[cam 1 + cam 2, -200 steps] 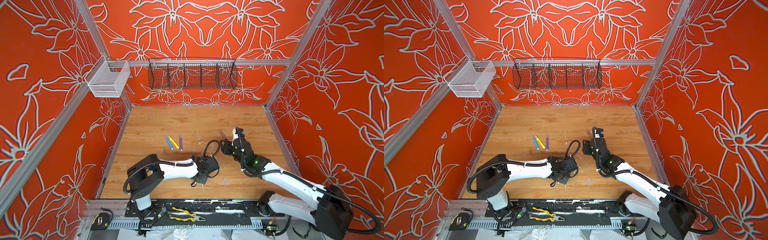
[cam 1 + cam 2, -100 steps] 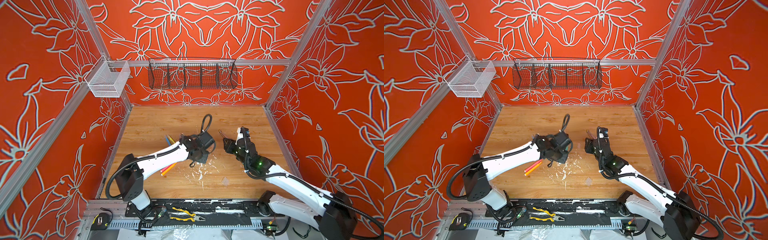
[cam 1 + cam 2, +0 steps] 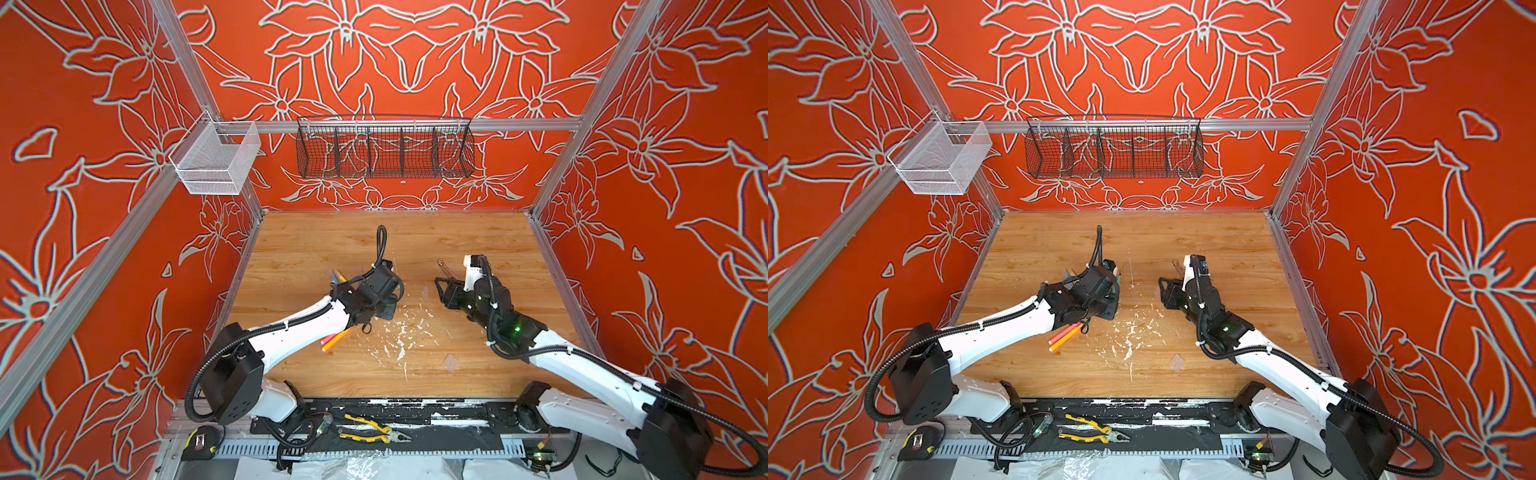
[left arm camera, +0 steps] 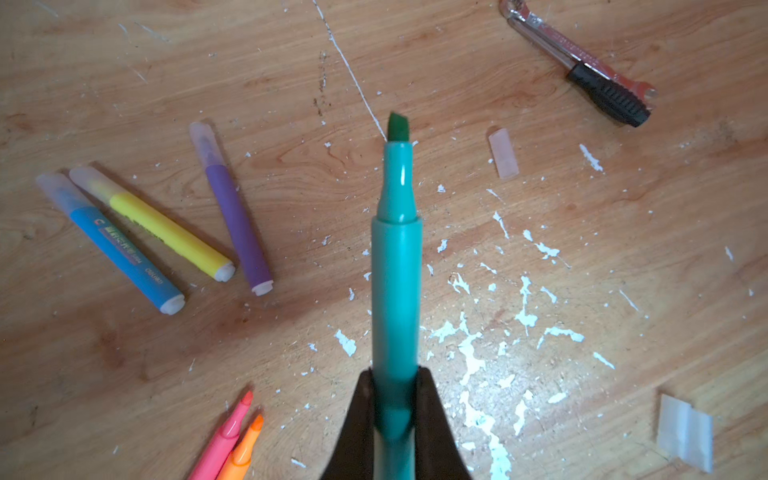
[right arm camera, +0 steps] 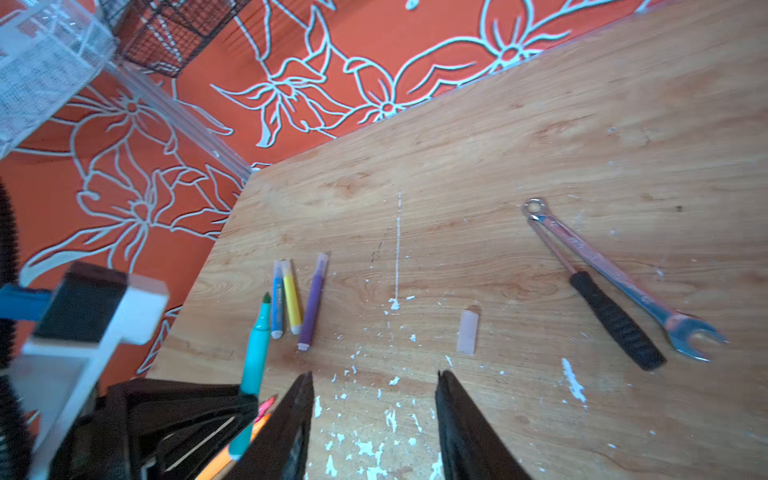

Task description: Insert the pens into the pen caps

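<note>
My left gripper (image 4: 395, 411) is shut on the rear of an uncapped green pen (image 4: 395, 270), held above the table with its tip pointing forward. Blue (image 4: 112, 245), yellow (image 4: 162, 232) and purple (image 4: 235, 216) pens lie capped on the wood. Pink (image 4: 224, 436) and orange (image 4: 243, 449) pens lie uncapped side by side, seen beside the left arm in a top view (image 3: 336, 338). One loose clear pen cap (image 5: 468, 332) lies ahead of my right gripper (image 5: 374, 399). That gripper is open, with only bare table between its fingers.
A wrench (image 5: 623, 282) and a dark-handled tool (image 5: 615, 324) lie side by side to the right of the cap. White paint flecks (image 4: 469, 353) cover the middle of the table. A clear flat piece (image 4: 683, 432) lies near the front. Pliers (image 3: 374, 430) rest on the front rail.
My left arm has lifted from the table's front middle and swung back and left with the green pen, uncovering the pink and orange pens. My right gripper has barely moved.
</note>
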